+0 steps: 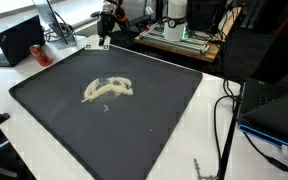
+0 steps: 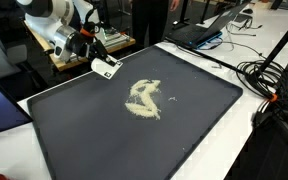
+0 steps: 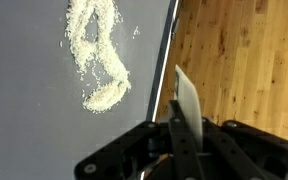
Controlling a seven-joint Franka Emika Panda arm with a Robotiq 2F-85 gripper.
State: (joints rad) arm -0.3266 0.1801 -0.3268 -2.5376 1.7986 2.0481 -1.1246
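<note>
A loose pile of pale, rice-like grains (image 1: 107,90) (image 2: 144,98) (image 3: 94,50) lies near the middle of a large dark mat (image 1: 44,110) (image 2: 84,140) (image 3: 24,110). My gripper (image 3: 184,135) is shut on a thin white flat blade (image 3: 187,100) that sticks out past the fingertips. In both exterior views the gripper (image 1: 104,36) (image 2: 105,66) hovers at the mat's far edge, apart from the pile. The wrist view shows the blade over the mat's border, with a wooden bench top beyond.
A laptop (image 1: 19,40) and a red can (image 1: 41,52) sit on the white table beside the mat. Another laptop (image 2: 209,30) and tangled black cables (image 2: 269,80) lie on the far side. Lab equipment (image 1: 179,30) stands behind the arm.
</note>
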